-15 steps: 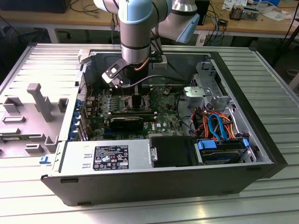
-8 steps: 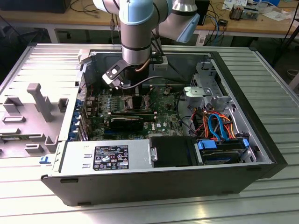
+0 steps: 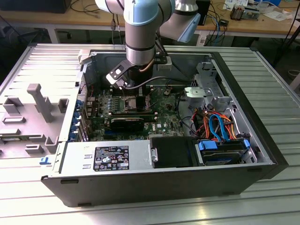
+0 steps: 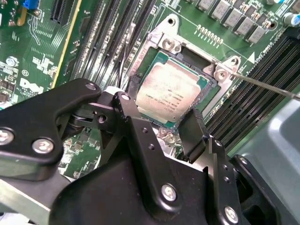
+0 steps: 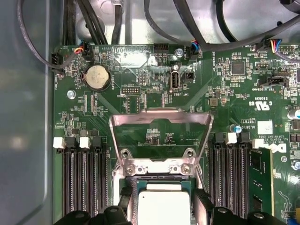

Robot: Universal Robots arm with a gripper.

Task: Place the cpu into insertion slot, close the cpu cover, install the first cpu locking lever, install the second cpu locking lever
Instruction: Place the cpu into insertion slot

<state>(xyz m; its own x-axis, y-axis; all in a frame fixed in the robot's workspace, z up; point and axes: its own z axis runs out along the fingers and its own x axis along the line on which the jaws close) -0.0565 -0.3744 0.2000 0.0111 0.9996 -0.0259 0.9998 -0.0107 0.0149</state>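
Pinching cpu by opposite edges in gripper, low in insertion slot, with cpu cover tipped open; best held level, corners matched to slot, no downward forcing.

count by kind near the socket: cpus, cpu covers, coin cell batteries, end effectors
cpu: 1
cpu cover: 1
coin cell battery: 1
end effector: 1
total: 4
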